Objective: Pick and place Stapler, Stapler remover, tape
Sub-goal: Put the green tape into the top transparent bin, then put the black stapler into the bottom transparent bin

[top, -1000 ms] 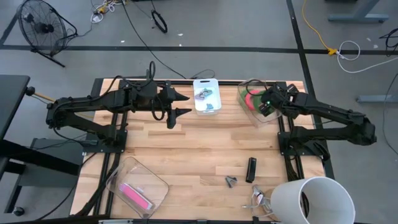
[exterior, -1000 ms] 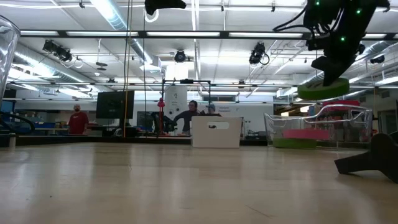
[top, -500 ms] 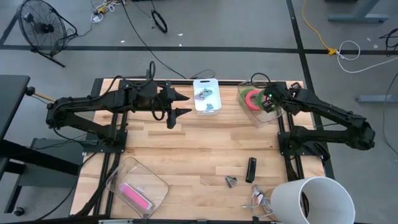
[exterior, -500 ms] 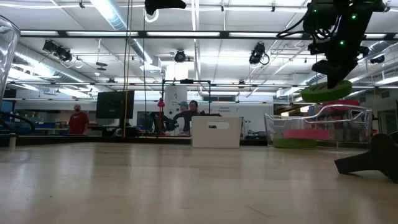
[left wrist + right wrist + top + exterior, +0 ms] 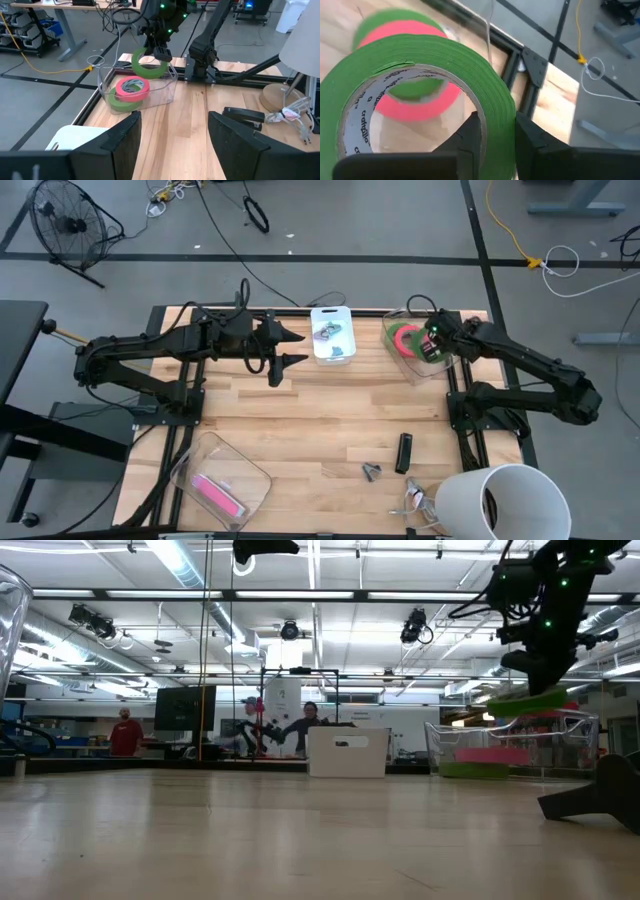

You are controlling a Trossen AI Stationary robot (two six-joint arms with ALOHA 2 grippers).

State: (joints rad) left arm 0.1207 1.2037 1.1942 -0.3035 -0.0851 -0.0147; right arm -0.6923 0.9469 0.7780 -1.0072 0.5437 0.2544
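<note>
Three tape rolls: my right pincer clenched one green roll above the clear bin, upper right, holding two more.

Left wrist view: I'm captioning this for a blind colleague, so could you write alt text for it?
The right gripper holds a green tape roll over a clear bin already containing a red roll stacked on another green roll, at the wooden table's edge.
</note>
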